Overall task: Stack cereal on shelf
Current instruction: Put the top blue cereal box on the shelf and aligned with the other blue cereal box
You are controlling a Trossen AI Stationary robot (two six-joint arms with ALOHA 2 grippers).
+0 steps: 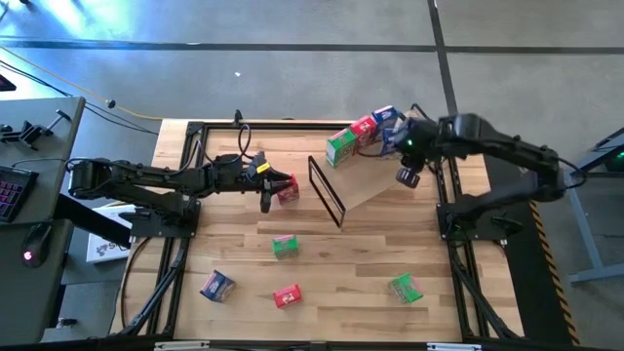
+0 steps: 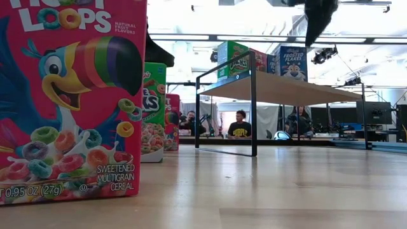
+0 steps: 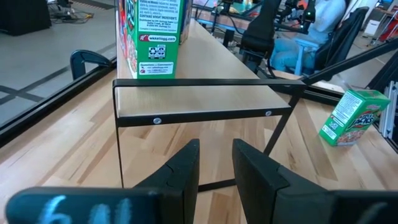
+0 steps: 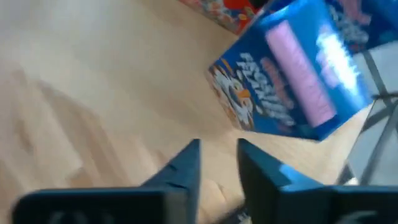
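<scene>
Cereal is split between shelf [image 1: 380, 185] and worktop [image 1: 361, 258]: a green box [image 1: 339, 146], a red box [image 1: 364, 129] and a blue box [image 1: 387, 117] are ranged in a row along the edge of the level board, with a second blue box in front of the row's end, while five more boxes are counted loose on the worktop. The right gripper [image 4: 217, 146] is held over the board just beside the second blue box; its fingers are set a narrow gap apart and nothing is held between them. The left gripper [image 3: 216, 146] is positioned just beside a second red box [image 1: 288, 191] in front of the wire frame, fingers likewise narrowly parted and empty. Judged step: the right arm is to be cleared from the row. It is best drawn straight up and back, away from the blue boxes, since a brush could tip a box or shift it. For the next pick, the left fingers are to be opened wider than the box and centred over it before being lowered. Legible print, low view: on the nearest red box [image 2: 70, 102], "LOOPS", "NATURAL FRUIT FLAVORS", "SWEETENED MULTIGRAIN CEREAL", "0.95 OZ (27g)"; on a blue box, "FROSTED FLAKES". Print on the green boxes is not fully readable.
</scene>
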